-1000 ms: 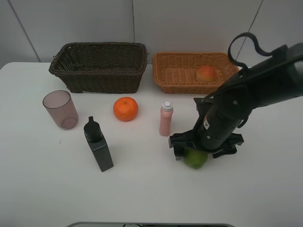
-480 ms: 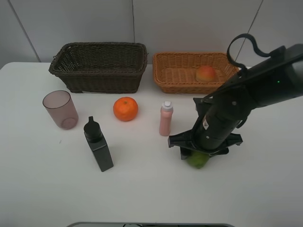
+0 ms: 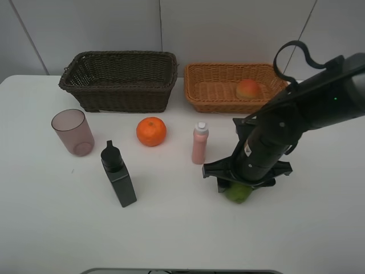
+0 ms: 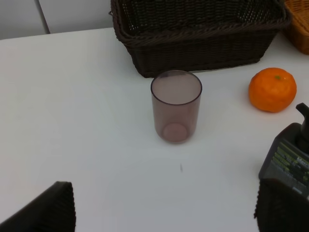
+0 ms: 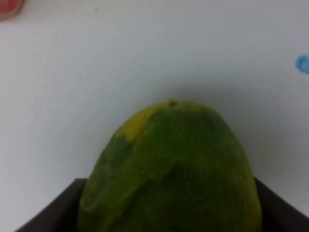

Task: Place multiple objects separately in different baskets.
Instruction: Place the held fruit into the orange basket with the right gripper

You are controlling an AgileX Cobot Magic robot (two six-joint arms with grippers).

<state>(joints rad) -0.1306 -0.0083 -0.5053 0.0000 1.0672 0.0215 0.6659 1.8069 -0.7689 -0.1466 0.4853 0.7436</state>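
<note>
Oval fruit (image 5: 169, 169) on table (image 3: 171, 234), between right gripper (image 3: 238, 187) fingers (image 5: 50, 210), touching both. Slim bottle (image 3: 200, 142) near fingers, orange (image 3: 151, 131) past it. Peach (image 3: 248, 88) in shallower basket (image 3: 197, 91) behind fingers. Cup (image 4: 175, 106) ahead of left gripper (image 4: 164, 210) fingers (image 4: 48, 210); square bottle (image 4: 285, 159) by one.

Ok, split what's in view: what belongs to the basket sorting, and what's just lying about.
Job: orange, green fruit, peach, cup, black bottle, pink bottle, dark basket, tan basket.
Lying about: white table, blue mark on it.
</note>
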